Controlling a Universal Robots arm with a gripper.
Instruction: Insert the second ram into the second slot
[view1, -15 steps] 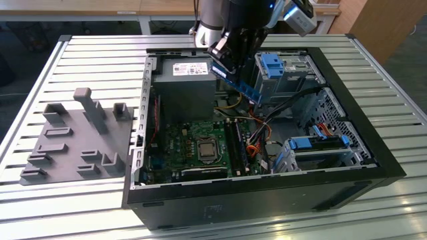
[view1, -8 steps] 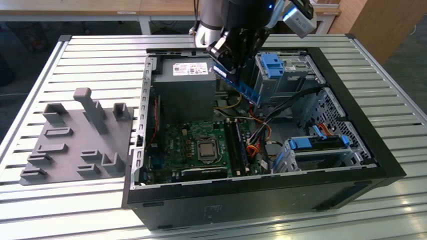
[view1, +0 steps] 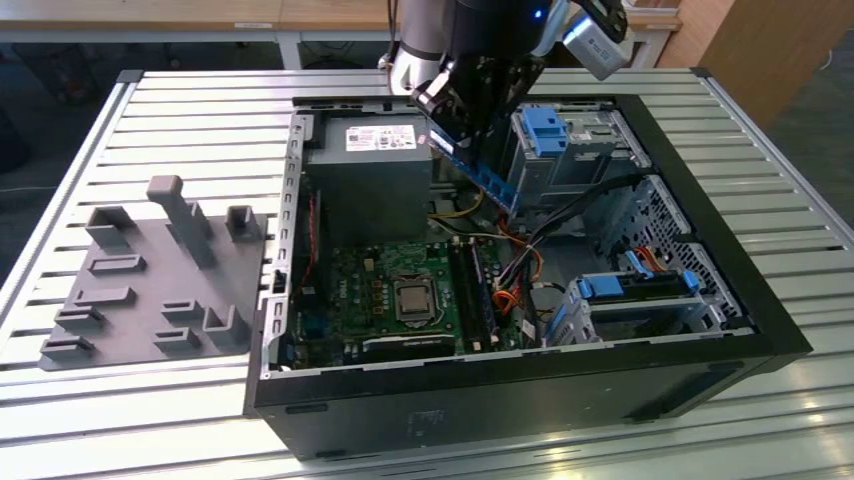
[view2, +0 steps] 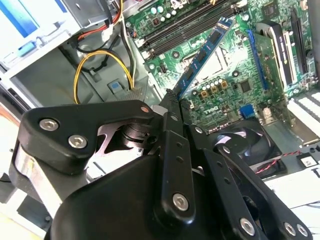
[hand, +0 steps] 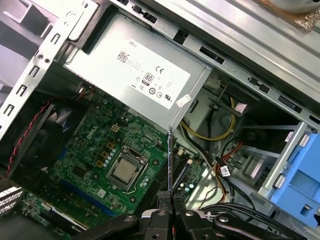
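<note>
Gripper (view2: 172, 102) pinches ram stick (view2: 205, 55) above memory slots (view2: 185, 31). Risk: skewed stick misses slot and jams or bends.

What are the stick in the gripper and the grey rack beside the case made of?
The stick, clamped in the gripper: circuit board, matte dark blue, with black chips on its face. The grey rack: probably plastic, uniformly dull with no shine; painted metal is possible.
</note>
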